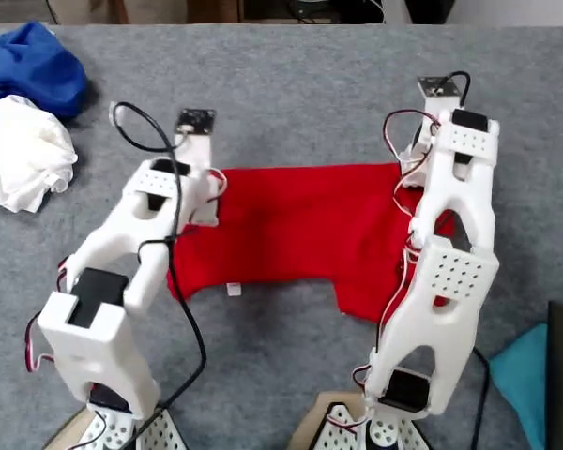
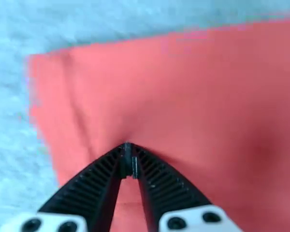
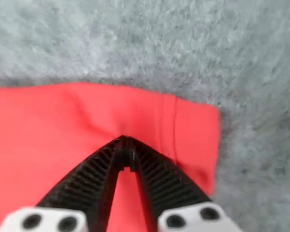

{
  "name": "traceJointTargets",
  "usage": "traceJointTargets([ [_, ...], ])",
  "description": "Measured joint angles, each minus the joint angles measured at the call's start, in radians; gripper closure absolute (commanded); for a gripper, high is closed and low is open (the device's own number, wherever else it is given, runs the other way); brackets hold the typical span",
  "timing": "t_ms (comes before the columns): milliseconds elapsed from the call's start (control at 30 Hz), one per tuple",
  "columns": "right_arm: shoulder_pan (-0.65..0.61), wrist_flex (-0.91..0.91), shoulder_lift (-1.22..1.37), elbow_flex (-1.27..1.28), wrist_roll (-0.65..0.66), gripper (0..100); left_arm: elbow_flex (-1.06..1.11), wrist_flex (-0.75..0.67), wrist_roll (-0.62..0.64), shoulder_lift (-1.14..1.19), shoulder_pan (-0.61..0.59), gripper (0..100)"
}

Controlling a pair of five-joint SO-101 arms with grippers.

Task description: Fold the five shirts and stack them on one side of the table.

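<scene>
A: Fig. a: red shirt (image 1: pixel 291 225) lies flat on table (image 1: pixel 300 84), betw. our two arms. Left fingers (image 2: pixel 99 181) together, pinching cloth near its left end. Right fingers (image 3: pixel 159 176) likewise near the right end.
B: Soft, light, limp. We judge its corners the best hold.
</scene>
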Motion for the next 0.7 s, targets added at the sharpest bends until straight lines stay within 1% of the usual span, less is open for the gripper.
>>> traceJointTargets([
  [167,0.0,0.015,0.002,-0.034,0.021,99.0,-0.038,0.002,0.0,0.002,-0.037,98],
  [233,0.0,0.058,0.002,-0.072,0.034,99.0,-0.04,0.008,0.0,0.002,-0.037,98],
  [333,0.0,0.163,0.002,-0.164,0.063,99.0,-0.066,0.066,0.0,0.003,-0.037,98],
  [400,0.0,0.244,0.002,-0.242,0.094,99.0,-0.109,0.135,0.0,0.003,-0.037,98],
  [500,0.0,0.361,0.002,-0.385,0.146,99.0,-0.201,0.275,-0.006,0.003,-0.037,98],
  [567,-0.002,0.43,0.002,-0.493,0.189,99.0,-0.267,0.374,-0.046,0.003,-0.032,98],
  [633,-0.006,0.445,0.0,-0.557,0.226,99.0,-0.334,0.47,-0.098,0.003,-0.009,98],
  [700,-0.015,0.451,-0.005,-0.568,0.253,99.0,-0.397,0.552,-0.135,0.003,0.026,98],
])
